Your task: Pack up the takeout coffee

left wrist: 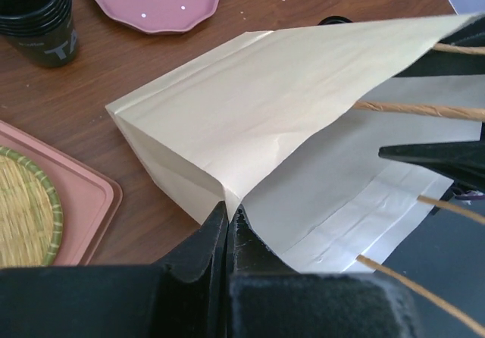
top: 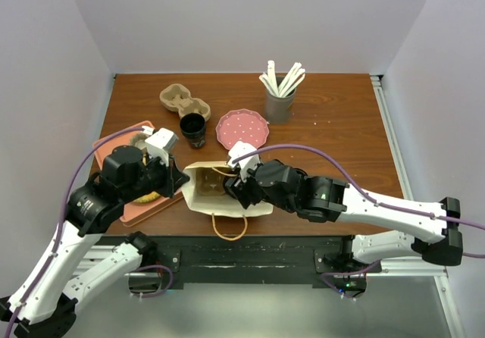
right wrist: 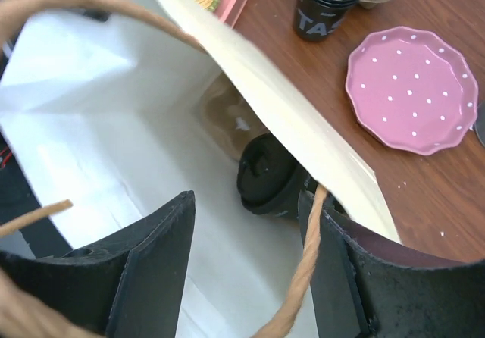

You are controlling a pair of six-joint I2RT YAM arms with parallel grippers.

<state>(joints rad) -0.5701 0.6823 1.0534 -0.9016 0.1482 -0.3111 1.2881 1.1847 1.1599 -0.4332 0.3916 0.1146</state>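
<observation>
The paper bag (top: 220,190) stands upright at lower centre of the top view, with its mouth facing up. My left gripper (left wrist: 229,228) is clamped tight on a fold of the bag's edge, at the bottom of the left wrist view. The right gripper (right wrist: 248,209) sits in the mouth with its jaws apart and nothing between them. The lidded coffee cup (right wrist: 267,173) is inside the bag, just past those fingers at the centre of the right wrist view (lid turned toward the mouth, as far as I can tell).

My main worry is the twine handle (right wrist: 303,270) — it crosses the right-hand finger. If I pull that arm back, it could hook the loop and drag the bag, or tear it against the left pinch. The cup could also shift about inside, or leak at the lid, if the bag gets jolted.
</observation>
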